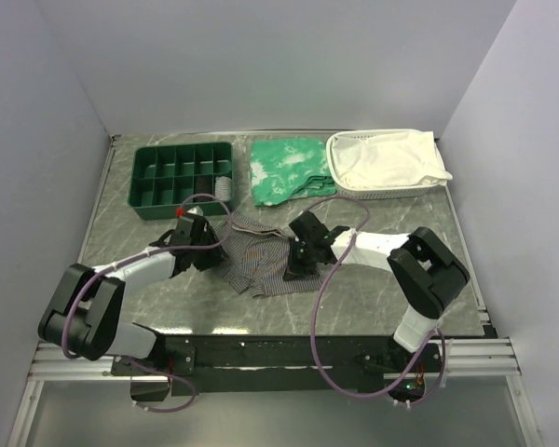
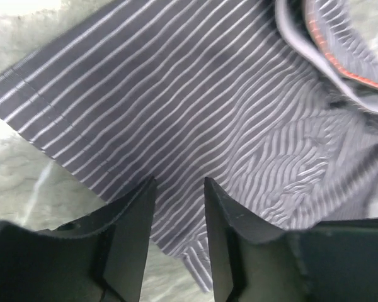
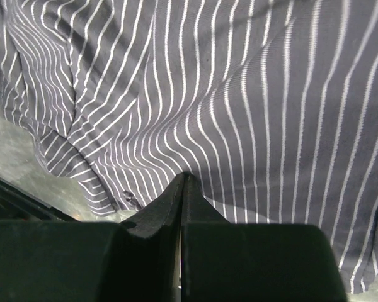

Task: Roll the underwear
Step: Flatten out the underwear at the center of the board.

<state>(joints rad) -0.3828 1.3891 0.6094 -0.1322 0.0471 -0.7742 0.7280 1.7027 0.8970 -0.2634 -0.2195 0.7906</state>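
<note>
The underwear (image 1: 261,256) lies crumpled on the grey marbled table (image 1: 121,233), at the middle of the overhead view, between the two arms. It is grey with fine stripes, bunched into loose folds rather than spread flat. In the left wrist view an orange-red line (image 2: 340,63) runs along its waistband at the upper right of the frame.

The left gripper (image 2: 179,189) sits at the cloth's left side. Its jaws stand apart with a narrow gap, and the striped cloth shows flat in that gap, not pinched. One leg hem runs off to the upper left of that view, with bare table below it.

The right gripper (image 3: 183,179) is on the cloth's right side. Its fingers are pressed tight together and nip a fold of the underwear, the stripes curving in toward the tips.

Behind the underwear, along the top of the overhead view, a green compartment tray (image 1: 158,191) stands at the left with a grey roll (image 1: 223,187) in one cell. A green white-patterned cloth (image 1: 289,168) lies just right of it, then a white basket (image 1: 391,193) holding a white cloth (image 1: 387,158).
</note>
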